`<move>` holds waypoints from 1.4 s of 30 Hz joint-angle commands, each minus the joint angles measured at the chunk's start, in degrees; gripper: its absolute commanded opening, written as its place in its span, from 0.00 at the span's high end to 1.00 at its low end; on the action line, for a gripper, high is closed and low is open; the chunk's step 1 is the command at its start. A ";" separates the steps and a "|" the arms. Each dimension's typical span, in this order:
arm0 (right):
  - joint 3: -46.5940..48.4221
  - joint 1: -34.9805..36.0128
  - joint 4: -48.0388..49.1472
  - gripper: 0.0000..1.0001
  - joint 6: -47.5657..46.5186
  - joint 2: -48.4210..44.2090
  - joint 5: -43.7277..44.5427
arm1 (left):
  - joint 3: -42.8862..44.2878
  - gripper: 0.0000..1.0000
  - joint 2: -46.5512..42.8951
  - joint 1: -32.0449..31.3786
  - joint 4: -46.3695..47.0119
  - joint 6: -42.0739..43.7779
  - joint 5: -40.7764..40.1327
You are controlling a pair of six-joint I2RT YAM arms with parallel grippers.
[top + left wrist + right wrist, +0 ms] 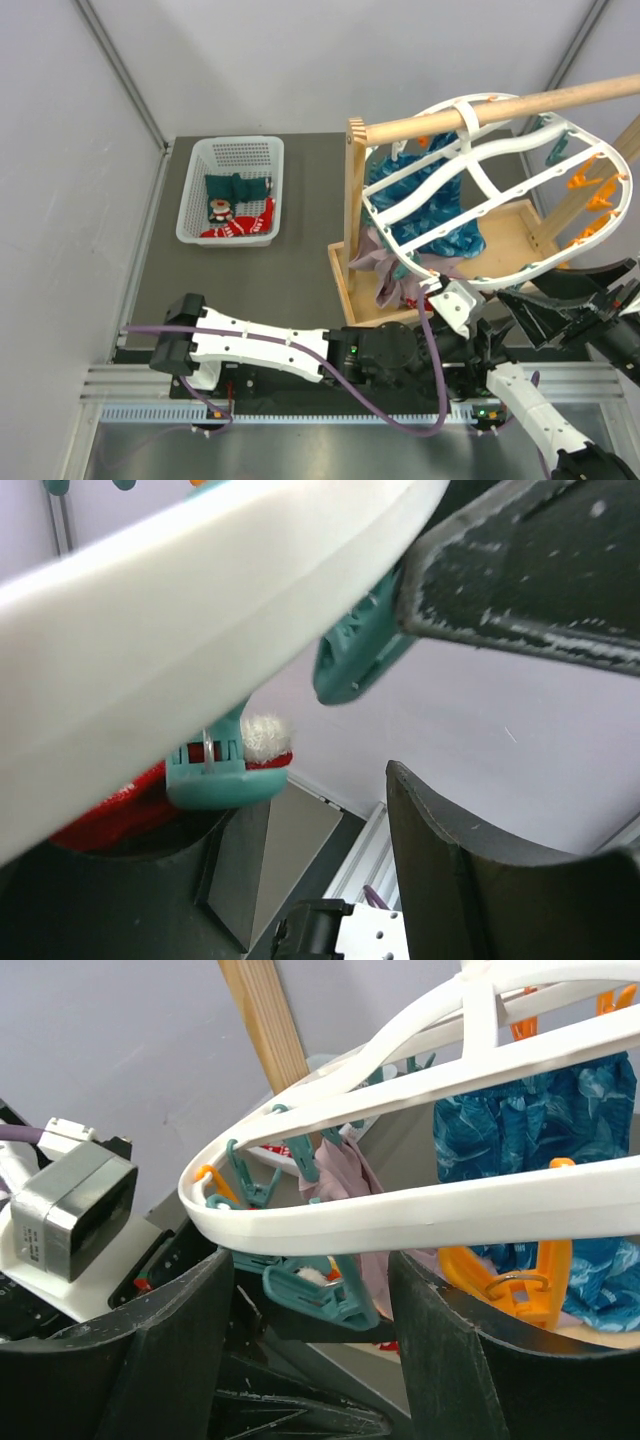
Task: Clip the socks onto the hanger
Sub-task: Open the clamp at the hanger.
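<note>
Grey walls close in a dark table, with a white perforated basket in the upper left of the overhead view. Two socks lie in the basket: a dark green sock toward the back and a red-and-white sock at the front. At right, the white oval hanger hangs tilted from the rod of a wooden stand, with orange clips along its right rim. A teal-blue cloth and a mauve cloth hang beneath it.

In its wrist view, the left gripper sits just under the hanger's near rim, its fingers well apart and gripping nothing. At lower left of that frame, a teal clip pinches a clipped sock, red with a white fluffy edge, tucked beneath the rim.

The right gripper also has its fingers spread and holds nothing. The rim crosses its frame above the gap, and the teal clip hangs there between the two finger outlines. A single orange clip dangles just above the finger at lower right.
</note>
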 commanded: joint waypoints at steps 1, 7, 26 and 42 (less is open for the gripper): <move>-0.86 0.73 4.21 0.37 -0.97 -0.47 -1.47 | -0.98 0.46 -2.94 -0.11 2.62 0.44 -0.54; -4.90 0.55 7.64 0.39 0.96 -1.61 -7.09 | -3.70 0.45 -5.75 -0.11 4.11 0.27 0.17; -5.35 0.03 6.06 0.90 2.80 -1.08 -4.90 | -5.46 0.45 -8.84 -0.11 2.44 -2.98 3.33; -4.91 0.03 0.08 1.00 4.48 -0.20 0.45 | -4.06 0.37 -11.56 -0.11 -5.88 -8.95 11.75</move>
